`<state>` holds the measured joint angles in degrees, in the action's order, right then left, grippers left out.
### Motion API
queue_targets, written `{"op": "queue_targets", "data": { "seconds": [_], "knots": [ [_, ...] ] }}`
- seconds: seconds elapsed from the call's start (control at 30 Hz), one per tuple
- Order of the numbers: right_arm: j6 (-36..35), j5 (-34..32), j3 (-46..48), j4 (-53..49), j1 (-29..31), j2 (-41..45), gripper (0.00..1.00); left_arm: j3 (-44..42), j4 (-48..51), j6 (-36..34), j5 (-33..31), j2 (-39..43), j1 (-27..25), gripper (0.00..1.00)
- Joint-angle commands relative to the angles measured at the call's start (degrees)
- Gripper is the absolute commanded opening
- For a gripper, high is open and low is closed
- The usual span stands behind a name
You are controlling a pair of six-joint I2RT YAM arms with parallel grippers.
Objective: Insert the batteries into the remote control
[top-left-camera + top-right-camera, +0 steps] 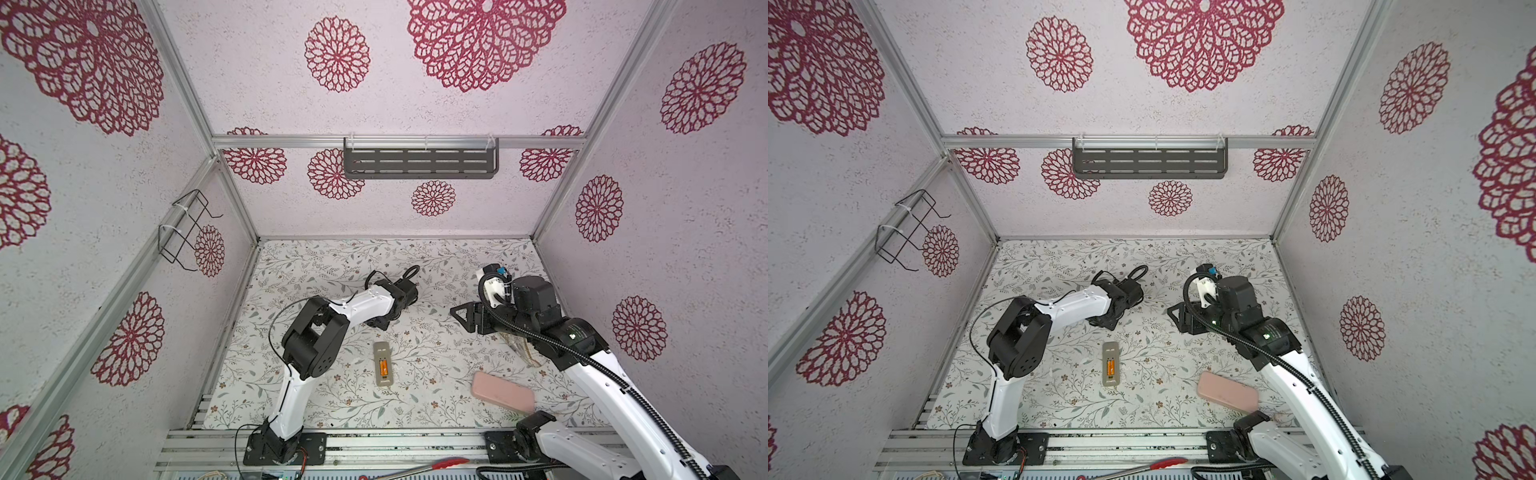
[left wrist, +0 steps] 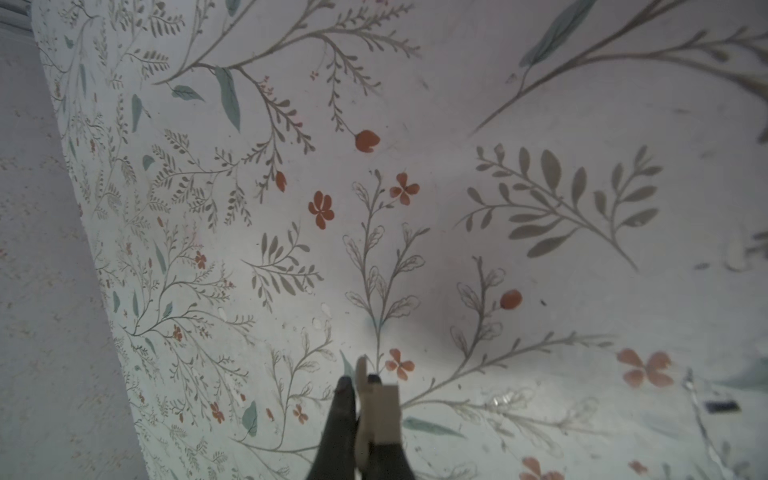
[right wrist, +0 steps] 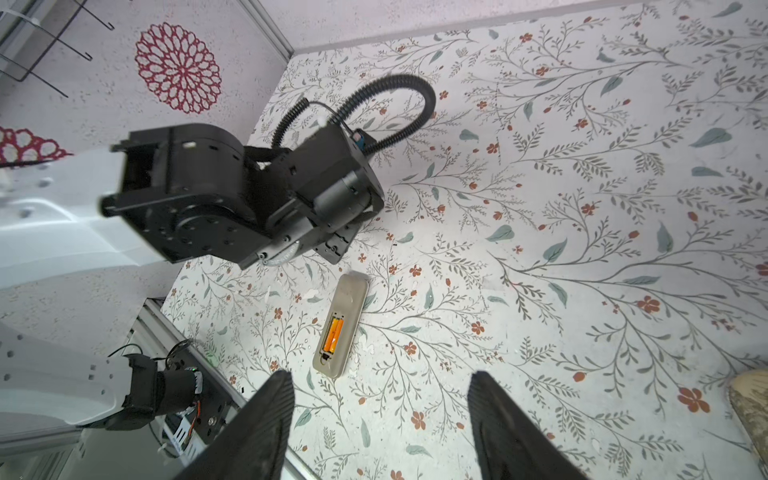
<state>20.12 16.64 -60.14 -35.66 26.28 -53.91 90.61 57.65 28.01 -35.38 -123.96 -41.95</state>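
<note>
Floral-print tabletop (image 1: 332, 266); walls (image 1: 270, 104) carry red rosettes. The remote control (image 1: 382, 353) lies back up, lower centre of frame, batteries (image 1: 384, 368) seated in its compartment. The left gripper (image 2: 358, 379) is clamped on a thin beige plate (image 2: 363, 395); the right gripper (image 3: 382, 415) stands apart.

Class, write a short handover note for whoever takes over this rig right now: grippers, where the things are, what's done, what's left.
Left gripper: jaws shut on a beige flat piece, likely the cover.
Right gripper: jaws open, empty, apart from the remote.
Remote: lying back up mid-table, compartment open, both batteries seated side by side.
Done: batteries loaded.
Left: probably fit the cover.
</note>
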Motion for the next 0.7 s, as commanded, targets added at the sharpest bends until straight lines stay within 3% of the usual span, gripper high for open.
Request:
{"op": "queue_targets", "data": {
  "seconds": [0.0, 0.23, 0.67],
  "knots": [
    [-0.7, -1.4, -0.2, 2.5, -0.2, 0.7, 0.7, 1.9, 0.8, 2.5, -0.5, -0.7, -0.1, 0.0],
    [-1.8, -1.6, -0.9, 1.8, -0.2, 0.1, 0.7, 2.8, -0.3, 3.6, 1.8, -3.2, -0.4, 0.01],
    [-3.2, -2.8, -2.5, 0.3, -0.3, -0.9, 0.71, 1.6, -5.0, 5.8, 9.7, -2.1, -1.6, 0.19]
  ]
}}
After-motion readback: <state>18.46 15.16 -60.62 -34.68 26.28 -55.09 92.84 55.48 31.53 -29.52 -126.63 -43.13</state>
